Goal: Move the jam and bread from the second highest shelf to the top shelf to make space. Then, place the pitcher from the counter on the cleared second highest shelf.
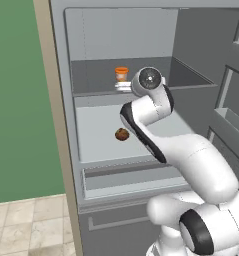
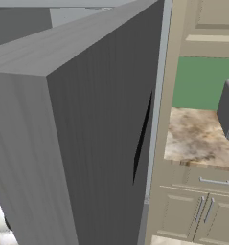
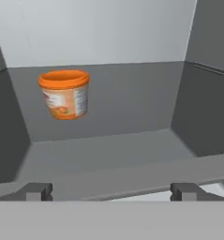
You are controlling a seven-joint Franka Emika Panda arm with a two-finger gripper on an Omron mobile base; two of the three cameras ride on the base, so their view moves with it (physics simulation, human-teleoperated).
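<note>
The jam (image 1: 121,73) (image 3: 64,93), a small orange jar, stands upright on the dark grey top shelf (image 1: 93,80) (image 3: 104,152), toward its front. My gripper (image 1: 123,88) (image 3: 112,192) hovers at that shelf's front edge, just in front of and below the jar, open and holding nothing. One shelf down, the bread (image 1: 122,134), a lumpy dark-brown loaf, lies on the pale second highest shelf (image 1: 93,135), left of my forearm. The marbled counter (image 2: 197,139) lies to the right of the fridge. The pitcher is out of view.
The fridge's open grey door (image 2: 87,143) stands close in the right base view. Door bins (image 1: 231,120) line the right side. A drawer (image 1: 131,177) sits below the pale shelf. A grey appliance (image 2: 228,112) stands on the counter.
</note>
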